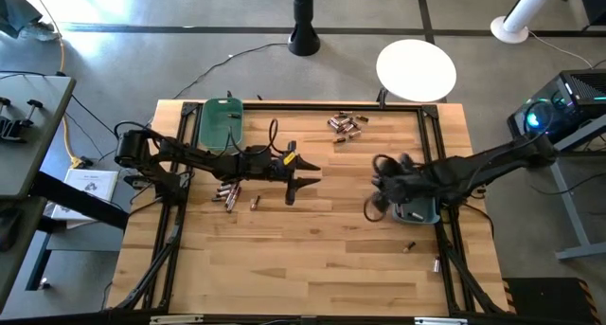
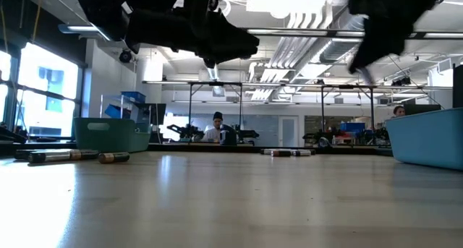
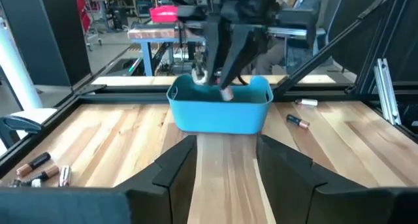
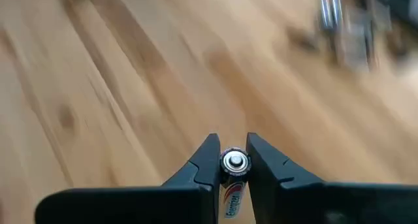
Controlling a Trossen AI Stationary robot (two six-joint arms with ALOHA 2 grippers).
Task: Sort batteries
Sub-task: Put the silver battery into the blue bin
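Observation:
My right gripper point(image 4: 232, 144) is shut on one silvery battery point(image 4: 234, 162). It hangs above the wood just left of the blue-grey bin point(image 1: 419, 212), near the table's right side point(image 1: 379, 200). My left gripper point(image 1: 295, 173) is open and holds nothing, hovering over the middle of the table and facing that bin point(image 3: 221, 108). Loose batteries lie flat in a cluster point(image 1: 346, 126) near the far edge. Another group point(image 1: 227, 193) lies under the left arm. The green bin point(image 1: 221, 123) stands at the far left. My right gripper pinches the battery between its two fingers point(image 4: 208, 160), one on each side of the barrel just behind the end cap point(image 4: 235, 160). The cell lies crosswise to the fingers, with its cap facing back up at the wrist camera. It is lifted clear of the table.
Two single batteries point(image 1: 410, 246) point(image 1: 437, 263) lie near the right front corner. Black frame rails point(image 1: 442, 154) run along the table's edges. Open wood point(image 1: 312, 259) fills the near half. People sit at desks point(image 2: 217, 125) far behind the table.

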